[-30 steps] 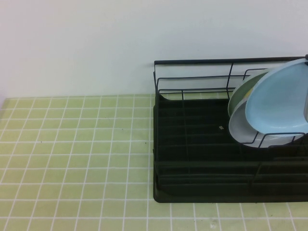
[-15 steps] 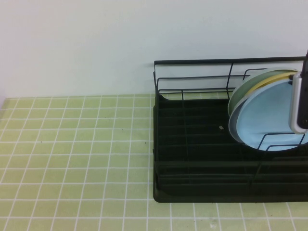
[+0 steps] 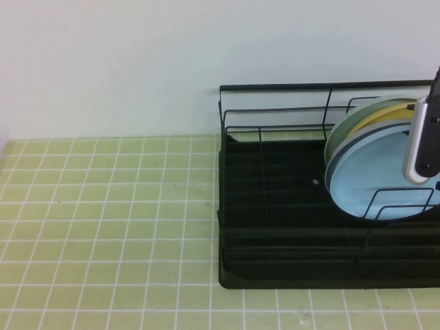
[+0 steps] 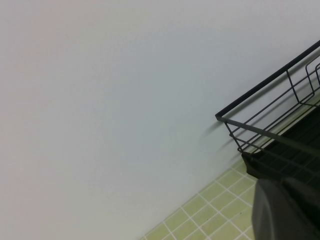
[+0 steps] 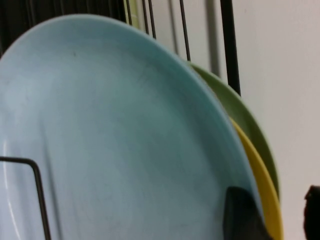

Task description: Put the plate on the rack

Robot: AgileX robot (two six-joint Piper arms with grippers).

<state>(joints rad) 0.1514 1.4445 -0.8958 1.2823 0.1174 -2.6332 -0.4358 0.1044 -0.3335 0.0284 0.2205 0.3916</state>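
Plates stand on edge in a black wire rack [image 3: 275, 88] that sits on the right side of the green-tiled worktop [image 3: 103, 220], close to a white wall [image 3: 137, 62]. Frontmost is the light blue plate [image 3: 371, 175], upright and leaning slightly back in the rack's right half, its lower edge behind a wire loop. Just behind it, touching or nearly so, come a grey-white plate, a yellow plate [image 3: 388, 112] and then a green plate [image 5: 250, 132], only their rims showing.

At the rack's right end, the right end effector [image 5: 276, 215] hangs over the top edges of the plates. Its jaws are parted: one dark finger [image 5: 240, 217] lies in front of the blue plate's face, the other is on the far side of the yellow rim, and bare wall shows in the gap between them, so nothing is clamped.

Out of the high view, the left end effector [image 4: 285, 210] is closed and empty, held back in front of the rack's left end.
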